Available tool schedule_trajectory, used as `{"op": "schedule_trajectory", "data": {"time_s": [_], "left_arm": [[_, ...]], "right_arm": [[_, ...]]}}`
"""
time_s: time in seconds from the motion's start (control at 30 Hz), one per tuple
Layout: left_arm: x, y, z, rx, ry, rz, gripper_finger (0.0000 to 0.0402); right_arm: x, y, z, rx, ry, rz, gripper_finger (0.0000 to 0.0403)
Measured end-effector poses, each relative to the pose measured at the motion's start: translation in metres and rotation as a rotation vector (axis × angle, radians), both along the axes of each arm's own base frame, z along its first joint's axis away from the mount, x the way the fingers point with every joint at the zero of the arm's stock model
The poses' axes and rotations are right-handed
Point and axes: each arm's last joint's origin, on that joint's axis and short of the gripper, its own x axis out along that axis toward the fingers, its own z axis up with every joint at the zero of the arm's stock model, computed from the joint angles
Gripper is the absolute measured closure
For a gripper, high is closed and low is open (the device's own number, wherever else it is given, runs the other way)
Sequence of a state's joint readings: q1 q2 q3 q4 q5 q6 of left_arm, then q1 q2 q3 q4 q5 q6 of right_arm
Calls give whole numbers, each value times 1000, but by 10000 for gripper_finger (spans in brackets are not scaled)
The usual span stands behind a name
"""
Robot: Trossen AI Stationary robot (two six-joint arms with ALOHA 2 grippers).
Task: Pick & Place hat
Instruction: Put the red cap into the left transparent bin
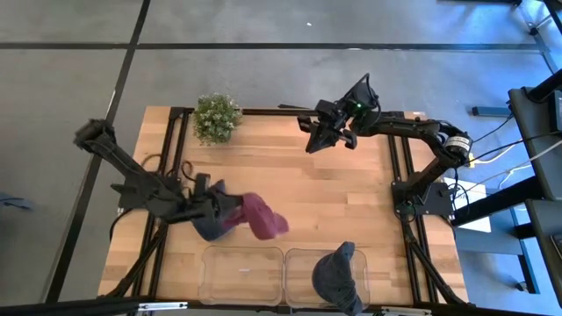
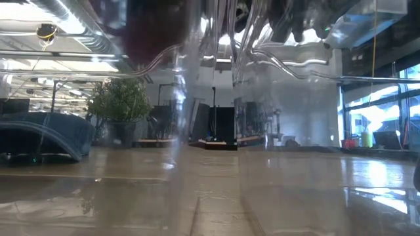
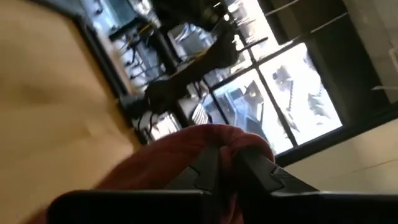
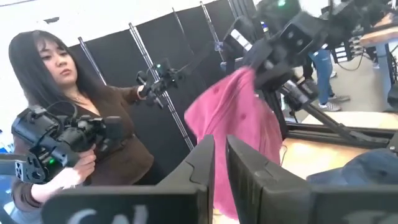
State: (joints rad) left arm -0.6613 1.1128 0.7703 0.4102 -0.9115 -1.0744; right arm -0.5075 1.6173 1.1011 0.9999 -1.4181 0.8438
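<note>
Left gripper (image 1: 230, 213) clamped on maroon hat (image 1: 261, 216), raised, hat lying rightward; right gripper (image 1: 316, 138) nearly closed, empty, hovering over bench (image 1: 290, 184).

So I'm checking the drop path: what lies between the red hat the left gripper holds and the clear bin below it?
In the high view, only bare wooden tabletop separates the red hat, held by the left gripper, from the empty clear bin.

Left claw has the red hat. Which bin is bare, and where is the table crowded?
The left bin looks bare; the right bin already holds a dark cap. The open wood between the plant and the bins is free. It is crowded at the left edge, where the left claw carries the red hat. The right claw waits at the far edge.
</note>
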Motion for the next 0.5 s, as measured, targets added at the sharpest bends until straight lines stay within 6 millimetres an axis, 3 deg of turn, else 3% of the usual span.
{"op": "schedule_trajectory", "data": {"time_s": [0.2, 0.5], "left_arm": [[13, -15, 11, -152, 200, -114, 374], [18, -18, 72, -240, 667, -135, 374]], "right_arm": [[2, 7, 0, -15, -6, 37, 361], [9, 21, -1, -51, -54, 82, 361]]}}
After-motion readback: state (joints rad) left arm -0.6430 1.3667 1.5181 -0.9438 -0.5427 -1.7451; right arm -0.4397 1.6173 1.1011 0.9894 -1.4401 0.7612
